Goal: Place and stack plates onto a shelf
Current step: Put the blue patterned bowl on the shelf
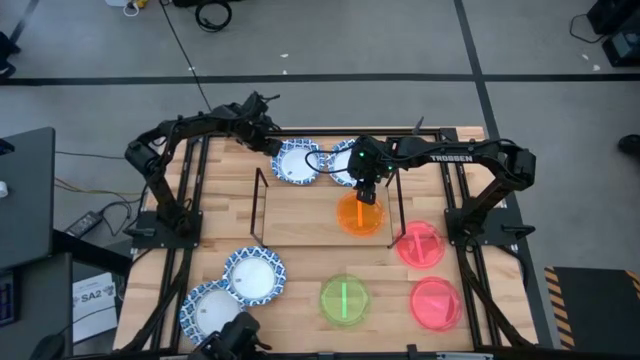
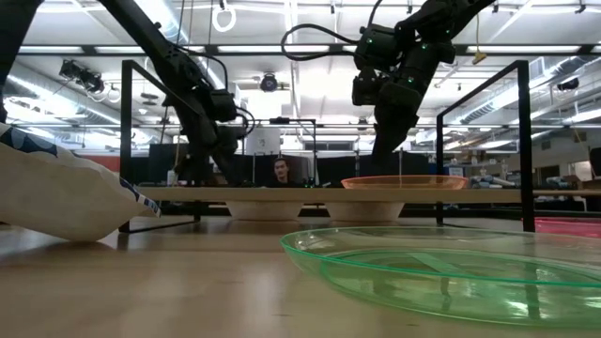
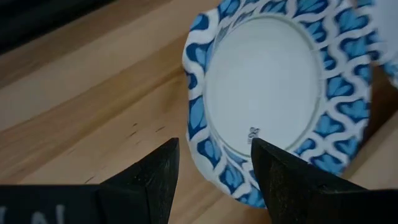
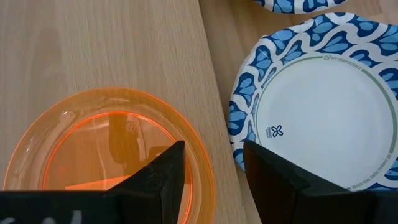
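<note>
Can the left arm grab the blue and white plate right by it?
Probably yes. The left gripper is open right at the blue-rimmed plate, its fingers either side of the rim, and nothing lies between.

Orange plate (image 1: 359, 215); green plate (image 1: 344, 299); blue-patterned white plates (image 1: 296, 161).

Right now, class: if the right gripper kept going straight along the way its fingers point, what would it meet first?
Probably the orange plate on the shelf: the right gripper points down over that plate's rim, beside a blue-patterned plate. Depth is unclear, so it could land on the bare board between them.
</note>
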Motion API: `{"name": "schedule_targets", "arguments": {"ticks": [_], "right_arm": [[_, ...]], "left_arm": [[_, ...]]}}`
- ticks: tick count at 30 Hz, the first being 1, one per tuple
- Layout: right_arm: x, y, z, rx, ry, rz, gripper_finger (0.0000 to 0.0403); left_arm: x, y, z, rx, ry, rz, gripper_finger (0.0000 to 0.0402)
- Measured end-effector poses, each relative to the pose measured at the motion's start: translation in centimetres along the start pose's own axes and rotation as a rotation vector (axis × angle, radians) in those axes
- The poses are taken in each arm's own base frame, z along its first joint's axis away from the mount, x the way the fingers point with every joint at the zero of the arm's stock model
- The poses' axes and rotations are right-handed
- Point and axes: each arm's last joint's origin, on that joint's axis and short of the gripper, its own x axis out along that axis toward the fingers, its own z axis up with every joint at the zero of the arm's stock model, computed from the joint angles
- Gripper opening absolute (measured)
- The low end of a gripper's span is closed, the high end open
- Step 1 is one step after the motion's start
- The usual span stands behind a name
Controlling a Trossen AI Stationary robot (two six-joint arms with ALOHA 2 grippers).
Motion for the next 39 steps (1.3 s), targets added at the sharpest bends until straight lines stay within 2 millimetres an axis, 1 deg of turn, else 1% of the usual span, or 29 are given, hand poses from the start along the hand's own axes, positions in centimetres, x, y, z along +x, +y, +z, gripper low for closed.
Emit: {"name": "schedule_targets", "arguments": {"ticks": [9, 15, 24, 26, 29, 33, 39], "right_arm": [[0.0, 0.0, 0.0, 0.000, 0.000, 0.000, 0.0168], [0.0, 0.0, 0.0, 0.000, -0.001, 0.000, 0.0168], [0.0, 0.0, 0.0, 0.000, -0.001, 0.000, 0.0168], [0.0, 0.0, 0.0, 0.000, -0.001, 0.000, 0.0168], [0.0, 0.0, 0.0, 0.000, -0.001, 0.000, 0.0168], [0.0, 0.0, 0.0, 0.000, -0.004, 0.000, 0.0168], [0.0, 0.0, 0.1, -0.001, -0.008, -0.001, 0.0168]], "left_arm": [[0.2, -0.1, -0.1, -0.017, -0.004, 0.061, 0.0206], [0.4, -0.2, -0.1, -0.014, -0.005, 0.064, 0.0206], [3.1, -0.4, -0.5, 0.000, 0.053, 0.070, 0.0206], [3.5, -0.4, -0.6, 0.001, 0.066, 0.071, 0.0206], [3.6, -0.3, -0.6, 0.001, 0.069, 0.067, 0.0204], [3.5, -0.2, -0.5, -0.003, 0.063, 0.066, 0.0186], [3.5, -0.1, -0.5, -0.005, 0.061, 0.065, 0.0137]]}}
